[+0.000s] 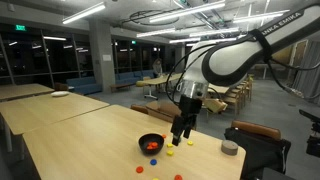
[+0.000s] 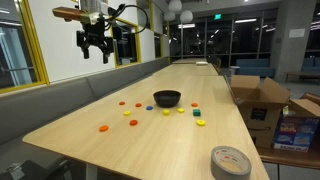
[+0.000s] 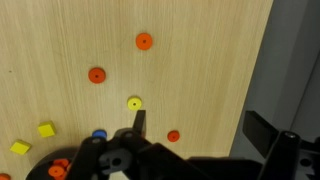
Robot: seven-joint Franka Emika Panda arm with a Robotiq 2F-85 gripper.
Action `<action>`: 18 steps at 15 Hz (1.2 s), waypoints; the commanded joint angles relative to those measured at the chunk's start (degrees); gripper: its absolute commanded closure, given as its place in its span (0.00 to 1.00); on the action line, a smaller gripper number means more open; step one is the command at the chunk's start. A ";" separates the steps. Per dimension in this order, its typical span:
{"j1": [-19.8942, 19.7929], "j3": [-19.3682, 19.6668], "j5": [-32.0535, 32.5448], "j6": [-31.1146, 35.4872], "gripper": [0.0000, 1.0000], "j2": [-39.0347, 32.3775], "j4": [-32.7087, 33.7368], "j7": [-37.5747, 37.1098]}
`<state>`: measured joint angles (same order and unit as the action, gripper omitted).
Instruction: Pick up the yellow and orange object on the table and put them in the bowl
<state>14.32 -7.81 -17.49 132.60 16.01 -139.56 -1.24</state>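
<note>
One bowl (image 2: 167, 101), one tape roll (image 2: 230, 162)

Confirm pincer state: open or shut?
Open. Pincer fingers stand wide apart in the wrist view, with nothing held between them.

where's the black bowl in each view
In an exterior view: bowl, lower centre of the picture.
In an exterior view: bowl, picture centre.
Wrist view: likely the dark shape at bottom left, mostly hidden.
Shared landmark: orange discs scattered beside it.
</note>
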 commanded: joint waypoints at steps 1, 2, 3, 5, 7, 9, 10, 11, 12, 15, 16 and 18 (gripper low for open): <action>-0.59 -0.57 -0.17 -0.13 0.00 0.03 0.40 0.11; -0.59 -0.56 -0.17 -0.13 0.00 0.05 0.79 0.11; -0.59 -0.56 -0.17 -0.14 0.00 0.11 1.01 0.10; -0.59 -0.56 -0.17 -0.14 0.00 0.13 1.16 0.10; -0.60 -0.60 -0.19 0.14 0.00 0.03 0.86 0.08; -0.65 -0.77 -0.11 1.73 0.00 -0.34 -0.60 0.05; -0.70 -0.87 0.08 2.52 0.00 -0.53 -1.52 0.00; -0.68 -0.92 0.06 3.12 0.00 -0.78 -2.23 0.02; -0.64 -1.03 0.12 3.52 0.00 -1.08 -2.93 -0.04; -0.58 -2.04 1.40 6.47 0.00 -2.29 -5.54 -1.35; -0.45 -2.55 1.89 7.93 0.00 -2.95 -6.45 -1.78; -0.07 -3.75 2.64 11.61 0.00 -4.74 -8.68 -2.21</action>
<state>14.25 -9.49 -16.58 138.83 13.07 -145.78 -1.52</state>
